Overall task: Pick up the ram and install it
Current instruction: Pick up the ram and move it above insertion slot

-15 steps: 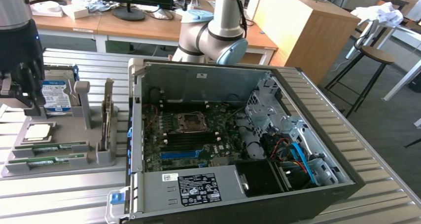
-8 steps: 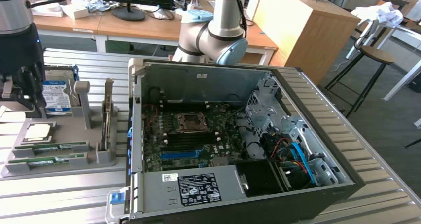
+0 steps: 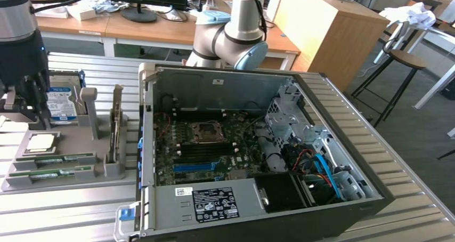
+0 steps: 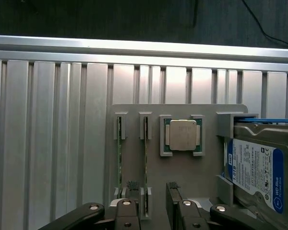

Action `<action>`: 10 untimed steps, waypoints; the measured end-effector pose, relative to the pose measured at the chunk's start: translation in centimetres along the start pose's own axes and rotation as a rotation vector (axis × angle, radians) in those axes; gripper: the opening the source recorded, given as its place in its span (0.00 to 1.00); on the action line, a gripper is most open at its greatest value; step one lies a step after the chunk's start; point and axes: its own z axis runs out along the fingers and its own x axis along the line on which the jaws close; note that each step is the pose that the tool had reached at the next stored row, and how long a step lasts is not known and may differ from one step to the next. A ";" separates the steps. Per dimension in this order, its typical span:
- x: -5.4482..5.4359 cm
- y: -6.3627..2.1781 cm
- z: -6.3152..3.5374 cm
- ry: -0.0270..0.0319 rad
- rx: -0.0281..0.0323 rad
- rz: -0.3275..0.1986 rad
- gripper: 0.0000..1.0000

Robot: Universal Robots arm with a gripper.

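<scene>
Above ram (image 4: pixel 145 158), fingers (image 4: pixel 173 196) part open, gripping nothing.

Ribbed aluminium table (image 3: pixel 57 215), grey parts holder (image 3: pixel 71 138) on it, open computer case (image 3: pixel 213 85) beside

open computer case (image 3: pixel 213 85) beside a grey tray (image 3: pixel 74 140) holding a hard drive (image 4: pixel 254 167) and processor (image 4: pixel 182 135).

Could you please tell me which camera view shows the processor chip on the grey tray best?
The wrist view: the processor chip faces the camera squarely, its whole square top visible. The exterior view shows the processor chip small and slanted, at that view's left.
</scene>
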 end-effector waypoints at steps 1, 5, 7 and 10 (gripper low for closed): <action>0.0 0.00 0.08 0.0000 -0.0001 0.000 0.36; 0.0 -0.01 0.49 0.0000 0.0000 0.000 0.36; 0.0 -0.01 0.68 0.0000 0.0000 0.000 0.36; 0.0 -0.01 0.98 0.0000 0.0000 0.000 0.36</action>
